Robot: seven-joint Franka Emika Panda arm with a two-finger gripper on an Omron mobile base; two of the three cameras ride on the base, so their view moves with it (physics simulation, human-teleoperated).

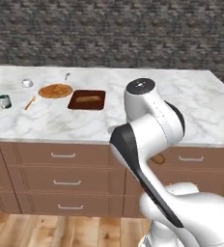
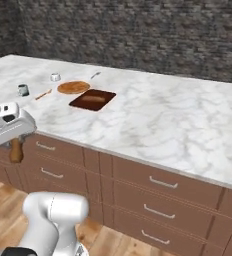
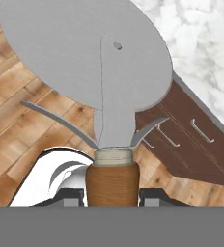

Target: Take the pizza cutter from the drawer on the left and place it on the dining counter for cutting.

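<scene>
claw [image 3: 112, 192] grips the pizza cutter [image 3: 92, 58] beside the dining counter [image 3: 201, 43].

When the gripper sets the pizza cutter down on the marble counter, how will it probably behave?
The pizza cutter looks stiff: metal wheel, wooden handle held between the gripper fingers. Its round blade may roll on edge, so lay it flat. The polished dining counter probably lets it slide.

The dining counter [image 1: 147, 103] carries a small cluster near its far left end: a round pizza [image 1: 55, 90] beside a dark brown tray [image 1: 87, 100], an orange fork [image 1: 30, 102], a grey cup [image 1: 5, 101] nearest the left edge, and a small white bowl [image 1: 27, 83].
</scene>
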